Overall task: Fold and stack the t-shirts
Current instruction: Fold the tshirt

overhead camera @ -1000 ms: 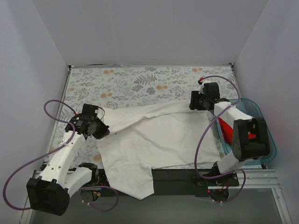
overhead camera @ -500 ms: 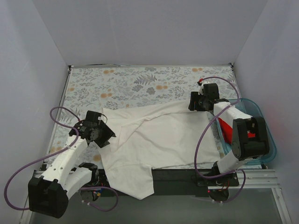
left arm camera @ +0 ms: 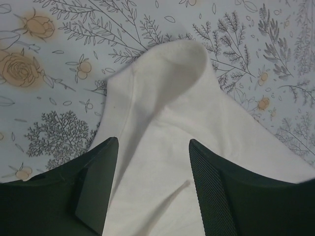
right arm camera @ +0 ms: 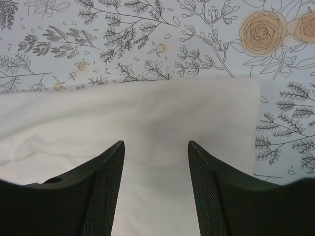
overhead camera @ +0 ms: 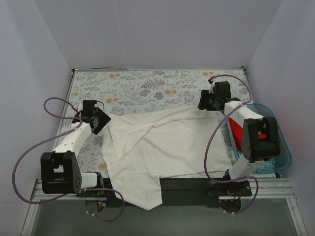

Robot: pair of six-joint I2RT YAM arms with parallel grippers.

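A white t-shirt [overhead camera: 167,147] lies spread on the floral tabletop, its near part hanging over the front edge. My left gripper [overhead camera: 101,121] hovers open over the shirt's far left corner [left arm camera: 167,98]; its fingertips [left arm camera: 153,141] stand apart above the cloth with nothing between them. Over the shirt's far right corner [right arm camera: 236,98] my right gripper [overhead camera: 203,104] is open too, its jaws [right arm camera: 155,143] straddling bare white cloth. A red t-shirt [overhead camera: 238,132] lies in the tub at the right, partly hidden by the right arm.
The translucent blue tub [overhead camera: 281,147] stands at the table's right edge beside the right arm. The floral tabletop [overhead camera: 138,86] runs on behind the shirt. White walls close in the back and both sides. Purple cables loop off both arms.
My left gripper has opened and let go of the shirt's left edge, then drawn back toward the far left. The released corner lies creased. The right gripper has shifted slightly farther away.
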